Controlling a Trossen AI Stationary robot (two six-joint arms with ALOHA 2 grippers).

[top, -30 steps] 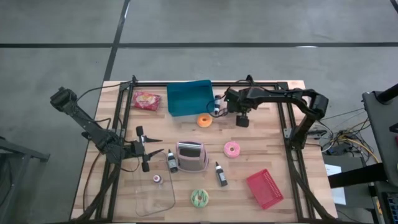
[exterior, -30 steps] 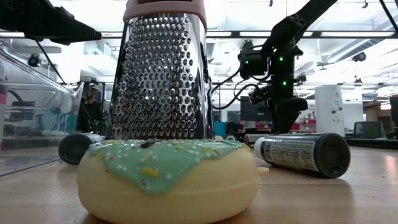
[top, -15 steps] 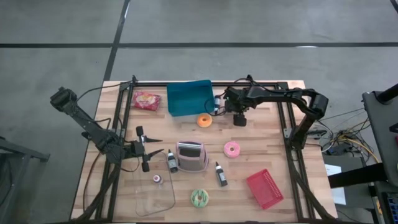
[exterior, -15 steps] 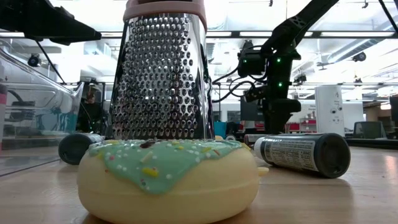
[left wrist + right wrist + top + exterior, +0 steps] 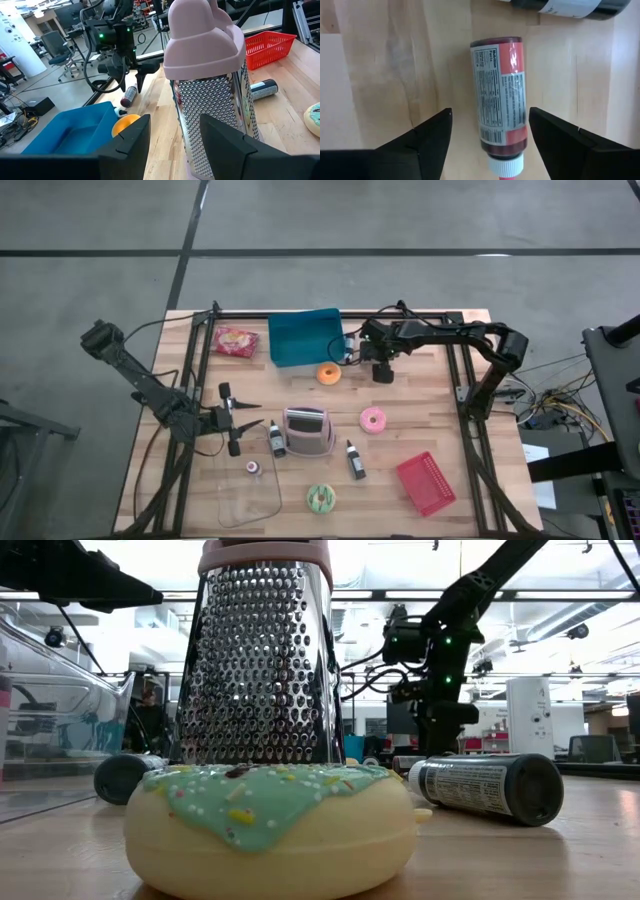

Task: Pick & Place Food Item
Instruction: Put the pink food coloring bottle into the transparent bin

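At the table's back edge, just right of the blue bin, the right gripper points down over a small red bottle lying on its side on the wood. In the right wrist view the bottle sits between the two dark fingers, its white cap toward the camera, with bare wood showing on each side; the fingers stand well apart and touch nothing. A second, dark bottle lies just beyond it. From above, the right gripper is near the orange donut, which lies in front of the bin.

The left gripper waits at the front left, its fingers spread and empty, aimed at the grater. A pink donut, a green donut and a red basket lie apart on the table.
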